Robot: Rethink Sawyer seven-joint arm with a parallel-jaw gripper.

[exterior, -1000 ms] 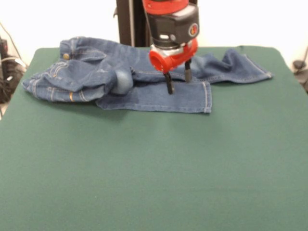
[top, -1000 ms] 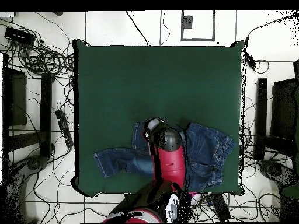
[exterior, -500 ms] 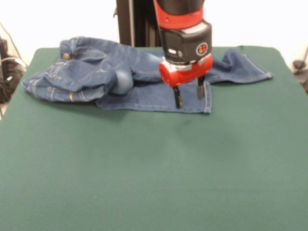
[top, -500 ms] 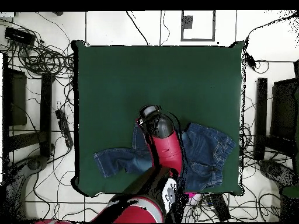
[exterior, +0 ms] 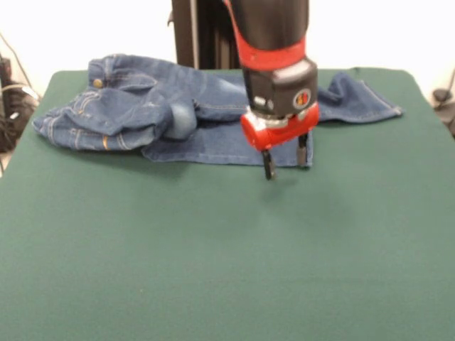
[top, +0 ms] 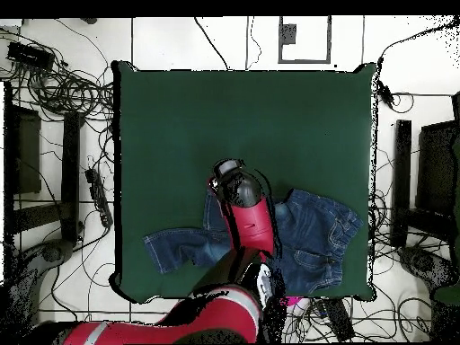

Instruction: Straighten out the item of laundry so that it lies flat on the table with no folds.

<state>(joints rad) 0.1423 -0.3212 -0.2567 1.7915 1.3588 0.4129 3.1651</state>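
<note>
**Gripper at the hem of the crumpled jeans**

We see the red and black gripper point(exterior: 285, 163) with its two dark fingers spread apart, empty, at the nearer leg's hem. The small blue denim jeans point(exterior: 128, 110) lie bunched toward 11 o'clock on the dark green cloth-topped table point(exterior: 227, 256), one leg reaching toward 2 o'clock.

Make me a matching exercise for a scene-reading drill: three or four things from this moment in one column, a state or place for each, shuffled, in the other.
Things:
1. jeans
2. gripper
3. table
4. waistband button

States or places:
A. open, holding nothing, at the folded leg's hem
B. dark green, bare in the front half
C. crumpled, one leg folded across
D. on the bunched end, front view's left

Pairs: 1-C, 2-A, 3-B, 4-D
</note>
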